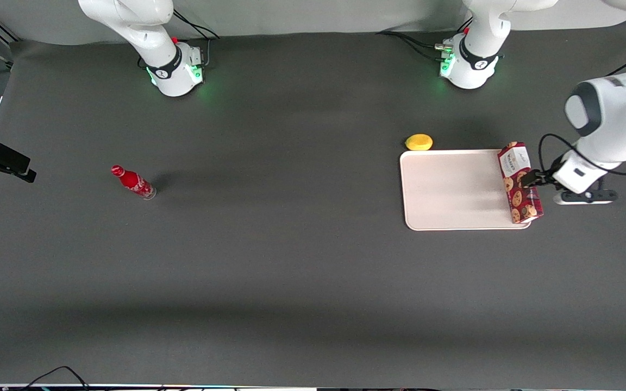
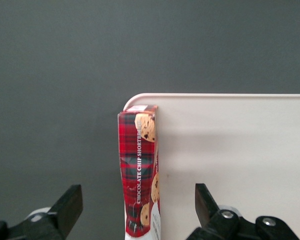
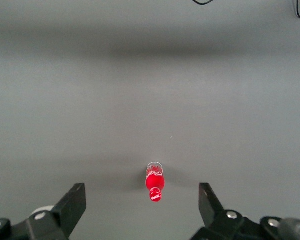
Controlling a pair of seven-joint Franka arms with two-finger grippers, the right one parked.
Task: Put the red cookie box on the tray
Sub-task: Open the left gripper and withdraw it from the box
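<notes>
The red cookie box [image 1: 520, 202], dark-red plaid with cookie pictures and a white label end, rests along the short edge of the tray [image 1: 454, 190] at the working arm's end of the table. My left gripper [image 1: 530, 178] is well above the box's middle. In the left wrist view the box [image 2: 137, 155] lies along the rim of the cream tray [image 2: 240, 150]. The gripper [image 2: 137, 196] is open: its black fingers [image 2: 70, 200] stand wide on either side of the box with clear gaps and do not touch it.
A yellow lemon-like object [image 1: 418, 142] lies on the table just off the tray's edge that is farther from the front camera. A small red soda bottle [image 1: 133, 183] lies toward the parked arm's end and also shows in the right wrist view [image 3: 155, 182].
</notes>
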